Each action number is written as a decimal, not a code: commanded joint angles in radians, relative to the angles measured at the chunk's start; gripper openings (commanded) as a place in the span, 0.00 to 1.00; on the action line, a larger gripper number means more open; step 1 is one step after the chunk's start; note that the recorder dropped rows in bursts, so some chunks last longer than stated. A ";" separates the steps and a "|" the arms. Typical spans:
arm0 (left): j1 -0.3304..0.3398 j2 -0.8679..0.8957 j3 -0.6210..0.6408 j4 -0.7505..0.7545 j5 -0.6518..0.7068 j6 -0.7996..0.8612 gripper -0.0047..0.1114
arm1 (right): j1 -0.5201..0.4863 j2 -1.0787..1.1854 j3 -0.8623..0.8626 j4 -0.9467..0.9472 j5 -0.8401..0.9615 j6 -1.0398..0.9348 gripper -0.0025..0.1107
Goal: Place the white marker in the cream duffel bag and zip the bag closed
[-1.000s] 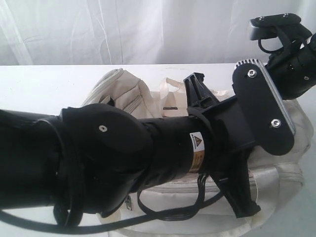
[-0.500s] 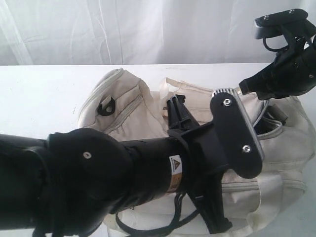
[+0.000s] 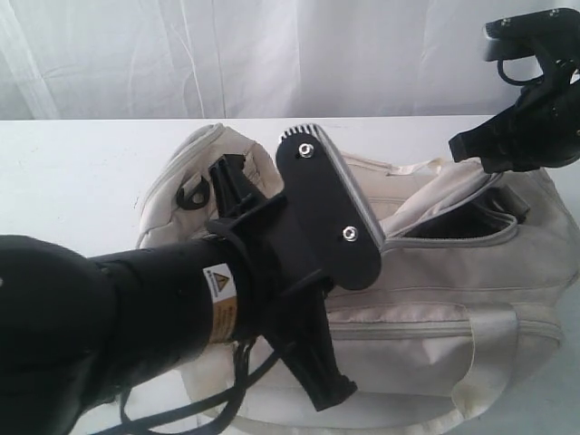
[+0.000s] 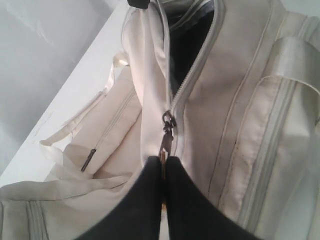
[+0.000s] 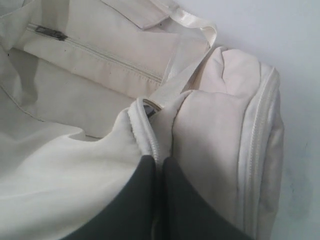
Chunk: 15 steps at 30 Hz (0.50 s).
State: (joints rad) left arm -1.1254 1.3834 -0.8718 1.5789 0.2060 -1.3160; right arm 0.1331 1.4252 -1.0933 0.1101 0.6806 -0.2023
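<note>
Cream duffel bag lying on the bench, gaping partly open. Not seeing the white marker; cannot tell where. Pinching the zipper pull in the closed left end effector, clamping end fabric in the closed right end effector. Probably unzipping, tab pointing toward closed teeth; next calling for widening the mouth.

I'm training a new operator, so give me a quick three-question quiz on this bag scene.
1. True or false: the bag is fully zipped.
2. How does the left gripper meet the zipper pull? A) shut on it B) open around it C) apart from it
3. What does the right gripper pinch?
Key: 1 false; 2 A; 3 the bag's fabric.
</note>
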 commanded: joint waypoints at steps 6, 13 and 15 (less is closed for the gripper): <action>-0.004 -0.093 0.073 -0.296 0.198 0.240 0.04 | -0.015 -0.002 0.000 -0.036 -0.055 0.001 0.03; -0.004 -0.140 0.073 -0.393 0.244 0.326 0.04 | -0.015 -0.002 0.000 -0.033 -0.057 0.001 0.03; -0.004 -0.146 0.073 -0.403 0.265 0.326 0.04 | -0.015 -0.002 0.000 -0.033 -0.059 0.001 0.03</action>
State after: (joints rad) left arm -1.1254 1.2605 -0.8093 1.2011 0.4021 -0.9992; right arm 0.1306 1.4252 -1.0933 0.1101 0.6530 -0.2023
